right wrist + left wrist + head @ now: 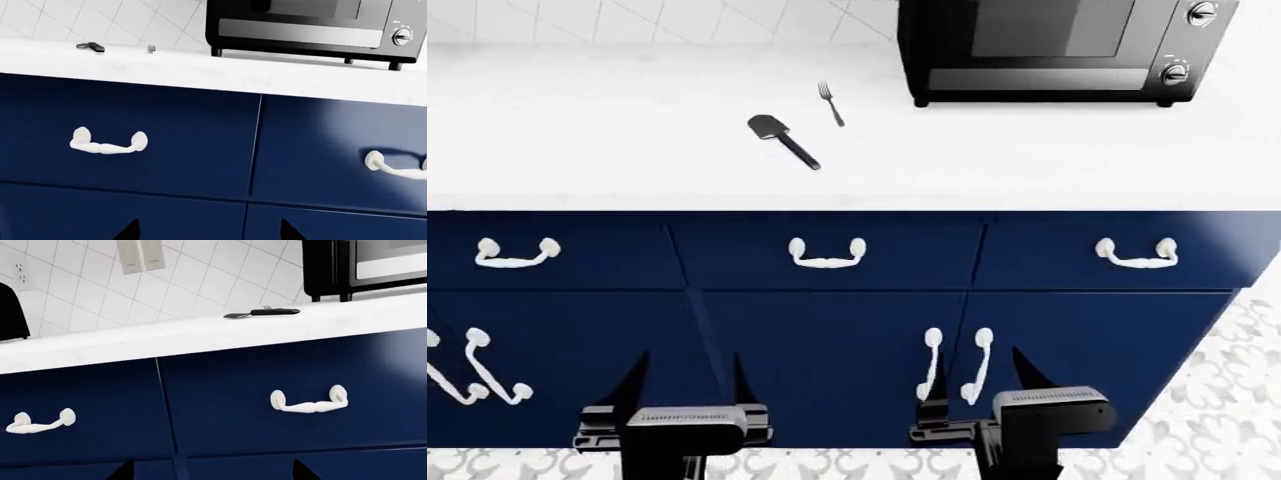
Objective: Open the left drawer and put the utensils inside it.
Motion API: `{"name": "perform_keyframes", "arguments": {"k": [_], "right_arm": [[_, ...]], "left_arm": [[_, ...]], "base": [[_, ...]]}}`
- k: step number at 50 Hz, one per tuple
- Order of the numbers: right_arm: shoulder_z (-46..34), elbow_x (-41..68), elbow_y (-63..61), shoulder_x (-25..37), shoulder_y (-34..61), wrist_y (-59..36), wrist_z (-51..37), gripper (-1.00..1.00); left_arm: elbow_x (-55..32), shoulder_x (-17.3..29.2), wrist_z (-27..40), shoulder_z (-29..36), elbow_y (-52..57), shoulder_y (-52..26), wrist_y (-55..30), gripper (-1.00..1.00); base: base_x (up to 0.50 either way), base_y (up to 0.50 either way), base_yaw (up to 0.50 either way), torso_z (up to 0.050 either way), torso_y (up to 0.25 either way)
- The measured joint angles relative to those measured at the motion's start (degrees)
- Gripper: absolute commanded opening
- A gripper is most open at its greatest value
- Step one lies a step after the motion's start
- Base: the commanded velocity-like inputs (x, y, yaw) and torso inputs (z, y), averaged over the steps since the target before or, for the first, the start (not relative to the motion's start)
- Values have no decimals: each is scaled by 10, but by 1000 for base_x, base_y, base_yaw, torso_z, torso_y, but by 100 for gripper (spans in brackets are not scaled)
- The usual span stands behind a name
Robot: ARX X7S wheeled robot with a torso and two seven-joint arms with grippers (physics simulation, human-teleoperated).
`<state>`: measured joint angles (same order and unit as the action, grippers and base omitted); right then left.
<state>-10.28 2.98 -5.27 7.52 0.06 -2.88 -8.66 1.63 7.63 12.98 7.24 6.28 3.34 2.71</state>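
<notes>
A long white counter (587, 130) runs across the top of a row of dark blue cabinets. On the counter lies a black spatula (783, 141), flat on its side, with its wide head pointing toward the wall. Just beside it lies a small grey fork (830, 103). The two are close but not touching. A black oven (1054, 50) stands on the counter, near the fork.

Under the counter are three blue drawers, all shut. The left drawer (554, 250) has a white curved handle (517, 253) with a round knob at each end. The middle drawer (827, 252) and the right drawer (1108, 253) have the same kind of handle. Below them are taller blue doors (827, 370) with white handles that stand up.

The left gripper (685, 395) is low down in front of the doors, below the space between the left and middle drawers. Its two dark fingers are spread apart and hold nothing. The right gripper (974, 390) is low down too, in front of the two door handles. Its fingers are also apart and hold nothing.

Neither gripper touches a drawer or a handle. The spatula and fork are well away from both grippers, up on the counter.
</notes>
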Motion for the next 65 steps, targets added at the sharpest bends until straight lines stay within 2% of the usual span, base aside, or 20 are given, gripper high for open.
{"name": "perform_keyframes", "arguments": {"k": [15,20,65], "right_arm": [[-7,5,-1,6,0,0,-8,100],[-9,10,-3,7,-1,4,-9,100],[-33,33,16,15,12,21,-11,100]], "left_arm": [[-16,6,11,-4,0,-4,-4,100],[-22,10,11,-3,1,-3,-3,100],[-42,32,13,17,13,4,-4,100]], "base": [[0,500,0,0,0],[0,0,0,0,0],[0,0,0,48,0]]}}
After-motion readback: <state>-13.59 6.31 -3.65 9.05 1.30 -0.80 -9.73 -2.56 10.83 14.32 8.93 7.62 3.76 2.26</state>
